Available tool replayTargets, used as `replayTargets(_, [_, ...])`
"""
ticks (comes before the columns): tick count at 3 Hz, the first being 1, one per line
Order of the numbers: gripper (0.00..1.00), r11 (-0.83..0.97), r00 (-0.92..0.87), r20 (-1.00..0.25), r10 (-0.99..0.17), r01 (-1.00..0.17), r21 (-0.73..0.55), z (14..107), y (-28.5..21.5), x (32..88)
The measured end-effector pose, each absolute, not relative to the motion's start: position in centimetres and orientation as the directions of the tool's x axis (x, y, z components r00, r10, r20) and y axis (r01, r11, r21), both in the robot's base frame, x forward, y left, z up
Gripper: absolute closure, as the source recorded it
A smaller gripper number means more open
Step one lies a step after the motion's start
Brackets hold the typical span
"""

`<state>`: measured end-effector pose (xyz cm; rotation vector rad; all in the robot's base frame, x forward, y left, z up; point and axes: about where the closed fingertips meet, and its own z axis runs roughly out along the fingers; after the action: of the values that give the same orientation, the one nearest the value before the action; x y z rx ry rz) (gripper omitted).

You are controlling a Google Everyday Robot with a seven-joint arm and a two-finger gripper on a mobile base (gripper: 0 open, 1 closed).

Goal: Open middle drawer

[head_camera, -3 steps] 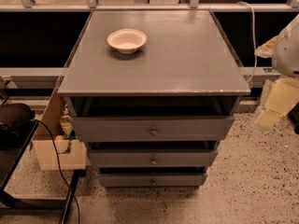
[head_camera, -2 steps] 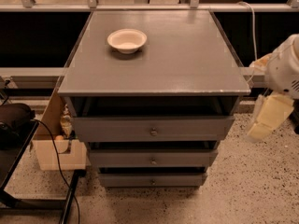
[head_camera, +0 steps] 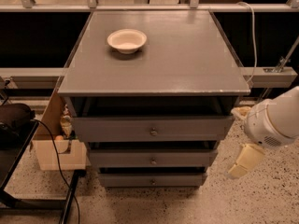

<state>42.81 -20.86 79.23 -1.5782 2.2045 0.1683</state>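
Observation:
The grey cabinet has three drawer fronts stacked under its top. The middle drawer (head_camera: pixel 152 158) is the second front, of medium height, with a small round metal knob (head_camera: pixel 153 161) at its centre. It sits flush with the other fronts. My gripper (head_camera: pixel 244 162) hangs from the white arm (head_camera: pixel 275 122) to the right of the cabinet, at about the height of the middle drawer. It is off the cabinet's right side and touches nothing.
A white bowl (head_camera: pixel 126 40) sits on the cabinet top (head_camera: pixel 187 64). The taller top drawer (head_camera: pixel 152 128) and thin bottom drawer (head_camera: pixel 152 179) flank the middle one. A cardboard box (head_camera: pixel 58 148) and a black cable (head_camera: pixel 56 162) are at the left. The floor is speckled.
My arm and gripper have moved down and to the left, closer to the cabinet's right side. The drawers have not moved.

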Motion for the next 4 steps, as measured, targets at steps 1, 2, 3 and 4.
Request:
replayTargets(1, [0.0, 0.346, -0.267, -0.403, -0.876, -0.928, -0.136, 78.6, -20.9, 42.6])
replayTargets(2, [0.0, 0.394, -0.326, -0.433, -0.84, -0.916, -0.073, 72.0, -21.4, 40.6])
replayTargets(3, [0.0, 0.423, -0.361, -0.477, -0.802, -0.906, -0.025, 65.7, -21.4, 38.6])
replayTargets(4, [0.0, 0.419, -0.364, -0.554, -0.749, -0.908, 0.031, 59.4, -20.7, 37.3])
